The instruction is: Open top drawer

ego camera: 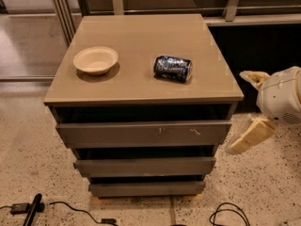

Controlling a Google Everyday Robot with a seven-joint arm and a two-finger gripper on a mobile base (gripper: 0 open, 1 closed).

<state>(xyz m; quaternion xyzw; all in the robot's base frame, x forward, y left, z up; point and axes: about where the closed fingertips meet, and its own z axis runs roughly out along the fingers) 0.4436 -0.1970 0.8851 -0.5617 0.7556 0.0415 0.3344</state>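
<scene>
gripper (pixel 236 112) just right of top drawer (pixel 141 134) | fingers (pixel 249 136) spread wide — holding nothing

The end effector (pixel 236 112) is seen at the right edge of the view, at mid-height. Its white rounded wrist housing (pixel 282 98) is partly cut off by the frame, and the rest of the arm is hidden beyond it. Two cream fingers (pixel 249 136) are held wide apart with nothing between them. The upper one is pointed leftward, while the lower one is angled down and to the left.
</scene>
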